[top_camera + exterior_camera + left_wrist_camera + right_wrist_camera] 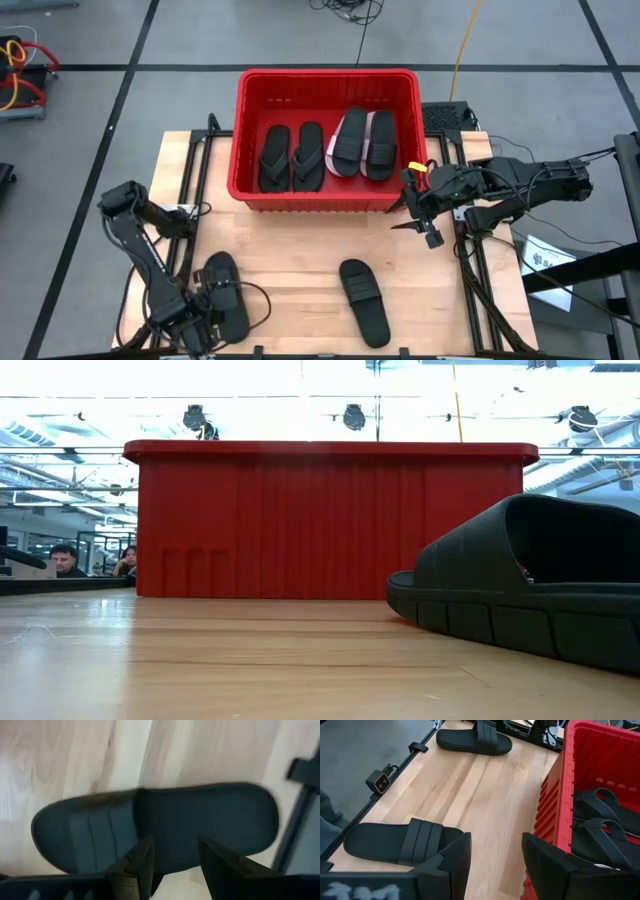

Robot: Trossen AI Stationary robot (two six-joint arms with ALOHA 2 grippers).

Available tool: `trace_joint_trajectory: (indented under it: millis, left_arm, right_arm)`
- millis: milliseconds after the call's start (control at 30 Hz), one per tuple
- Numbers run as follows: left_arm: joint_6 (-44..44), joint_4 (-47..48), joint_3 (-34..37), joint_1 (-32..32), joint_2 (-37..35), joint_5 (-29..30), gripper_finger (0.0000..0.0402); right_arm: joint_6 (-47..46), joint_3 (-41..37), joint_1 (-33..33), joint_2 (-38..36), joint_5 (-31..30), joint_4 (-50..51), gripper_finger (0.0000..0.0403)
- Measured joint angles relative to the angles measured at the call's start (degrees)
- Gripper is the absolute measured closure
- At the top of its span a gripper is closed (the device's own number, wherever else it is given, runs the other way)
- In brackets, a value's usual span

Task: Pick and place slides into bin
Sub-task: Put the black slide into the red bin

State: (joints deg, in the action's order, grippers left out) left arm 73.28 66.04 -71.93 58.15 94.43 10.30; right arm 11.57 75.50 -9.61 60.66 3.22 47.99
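Observation:
Two black slides lie flat on their soles on the wooden table: one near the front left (224,292), one at the front middle (363,302), which also fills the low view's right (530,590). The red bin (246,150) stands at the far middle and holds two black flip-flops (292,157) and two pink-edged slides (365,143). My left gripper (175,865) points down, open, over the left slide (165,825), its fingers above the sole's long edge beside the strap. My right gripper (495,860) hangs open in the air beside the bin's near right corner (555,795).
Black frame rails (190,210) run along the table's left and right sides. A small black camera block (381,781) sits on the table's front edge. Bare wood lies between the bin and the two slides. People show in the room far behind (70,560).

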Motion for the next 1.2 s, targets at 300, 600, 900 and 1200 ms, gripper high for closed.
trace_joint_trajectory:
  millis: [300,600,900,1200]
  left_arm:
    - [-0.53,1.10,7.40,0.25,-0.02,-1.35,0.0254]
    - [0.76,1.65,10.62,-0.24,-0.07,-0.84,0.0254]
    - [4.93,11.82,10.85,-1.67,-0.07,0.62,0.0254]
    - [4.87,12.01,12.28,-1.88,-0.07,3.27,0.0254]
  right_arm:
    - [0.00,0.00,0.00,0.00,-0.13,0.00,0.0236]
    - [0.00,0.00,0.02,0.00,-0.18,-0.11,0.0236]
    - [0.00,0.00,0.02,0.00,-0.44,-0.13,0.0236]
    - [0.96,0.00,0.24,0.00,-0.59,-0.13,0.0236]
